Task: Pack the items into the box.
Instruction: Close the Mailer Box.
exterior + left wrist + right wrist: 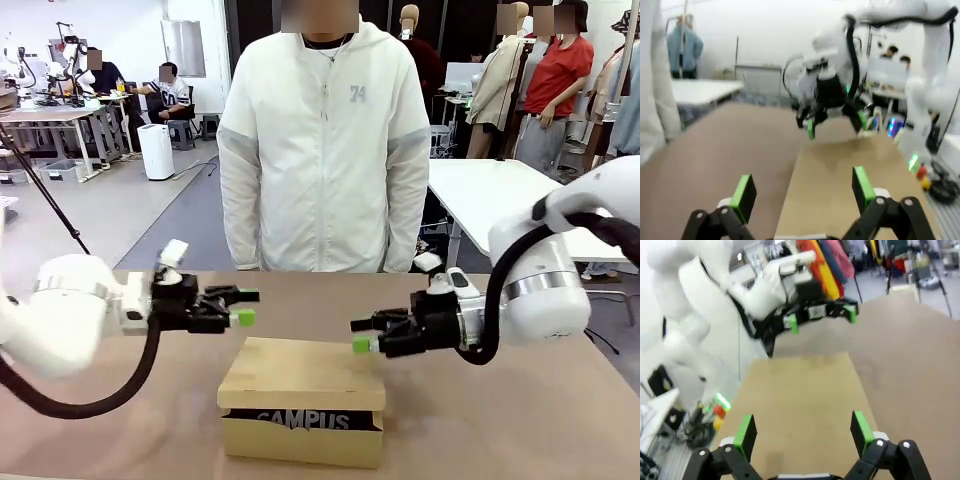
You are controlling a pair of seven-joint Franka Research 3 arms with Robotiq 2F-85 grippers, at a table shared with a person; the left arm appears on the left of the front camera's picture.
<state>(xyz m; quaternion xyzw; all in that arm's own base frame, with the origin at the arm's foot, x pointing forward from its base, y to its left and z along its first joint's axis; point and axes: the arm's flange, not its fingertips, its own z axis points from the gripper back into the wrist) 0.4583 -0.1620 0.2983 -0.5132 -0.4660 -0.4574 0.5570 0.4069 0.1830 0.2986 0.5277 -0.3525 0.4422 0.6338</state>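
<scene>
Front view, nearly closed box (302, 375) below and between spread left gripper (243, 306), right gripper (362, 335)

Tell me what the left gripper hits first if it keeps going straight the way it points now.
Probably the right gripper. The left gripper, jaws open, points level across above the nearly closed box, and the right one faces it from the other side. Depth is unclear, so they might pass each other.

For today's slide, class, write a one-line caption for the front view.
Two open robot hands, left hand and right hand, hover above the nearly closed cardboard box, pencil case visible inside.
</scene>
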